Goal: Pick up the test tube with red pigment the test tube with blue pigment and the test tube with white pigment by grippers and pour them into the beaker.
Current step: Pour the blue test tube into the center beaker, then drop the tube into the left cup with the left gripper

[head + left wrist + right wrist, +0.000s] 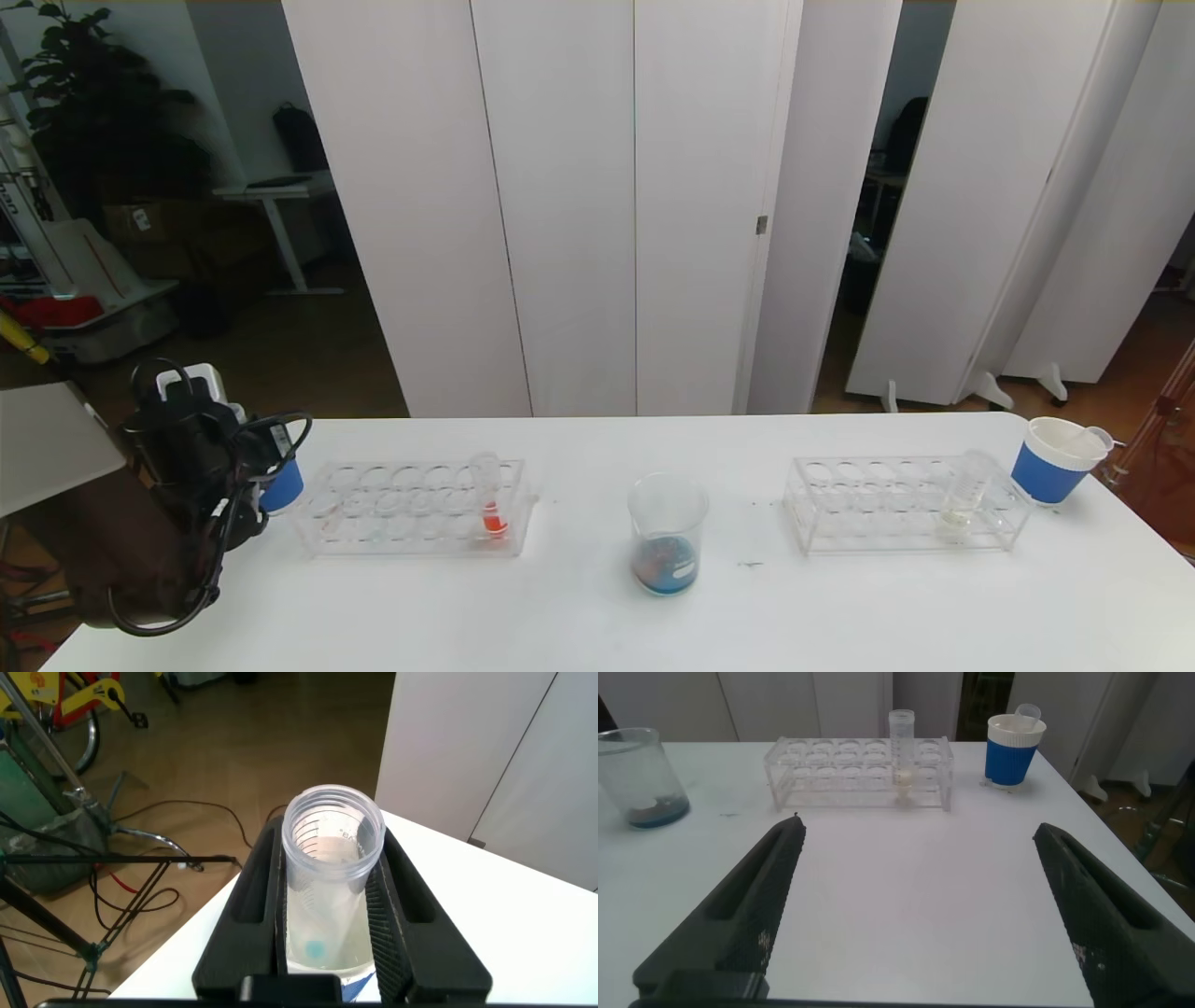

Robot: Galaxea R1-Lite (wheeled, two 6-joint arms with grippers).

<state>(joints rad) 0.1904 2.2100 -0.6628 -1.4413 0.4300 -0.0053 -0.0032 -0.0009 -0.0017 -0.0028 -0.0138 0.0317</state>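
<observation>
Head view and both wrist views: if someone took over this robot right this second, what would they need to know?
Left gripper: shut on the test tube with blue pigment, nearly empty, at the table's left end by a blue cup.
Right gripper: open, empty, above the table.
Done: the beaker holds blue liquid.
Left: the red tube in the left rack and the test tube with white pigment in the right rack are both unpoured.

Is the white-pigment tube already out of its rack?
No, the test tube with white pigment stands upright in the clear rack, seen ahead of the open right gripper.
</observation>
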